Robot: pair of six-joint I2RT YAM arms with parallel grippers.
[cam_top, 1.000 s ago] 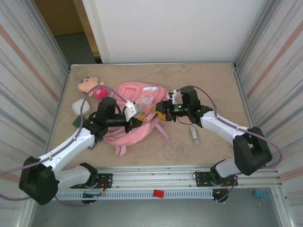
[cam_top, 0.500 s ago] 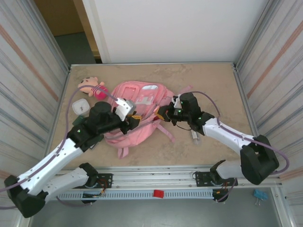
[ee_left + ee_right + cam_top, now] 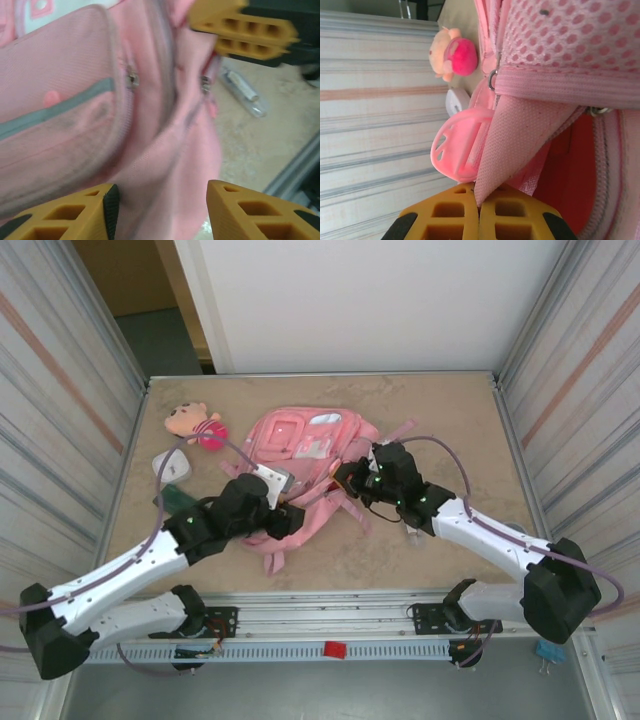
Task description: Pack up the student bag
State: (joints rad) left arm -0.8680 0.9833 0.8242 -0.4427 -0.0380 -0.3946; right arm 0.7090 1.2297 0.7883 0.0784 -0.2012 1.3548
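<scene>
The pink student bag (image 3: 300, 445) lies mid-table with its zipped pockets facing up. In the left wrist view its grey-trimmed pocket (image 3: 65, 100) takes up the left side. My left gripper (image 3: 285, 518) sits at the bag's near edge and is open. Loose pink fabric lies between its yellow fingers (image 3: 240, 215), which do not pinch it. My right gripper (image 3: 345, 477) is at the bag's right side. It is shut (image 3: 479, 200) on a pink woven strap (image 3: 520, 135), beside a pink plastic buckle (image 3: 457, 150).
A small plush doll (image 3: 193, 423) lies at the back left. A white case (image 3: 172, 468) and a dark green item (image 3: 170, 498) sit left of the bag. A clear tube (image 3: 242, 92) lies on the table right of the bag. Metal walls close in both sides.
My left gripper has opened. The bag has shifted and turned slightly toward the back right. My right gripper has closed on the strap.
</scene>
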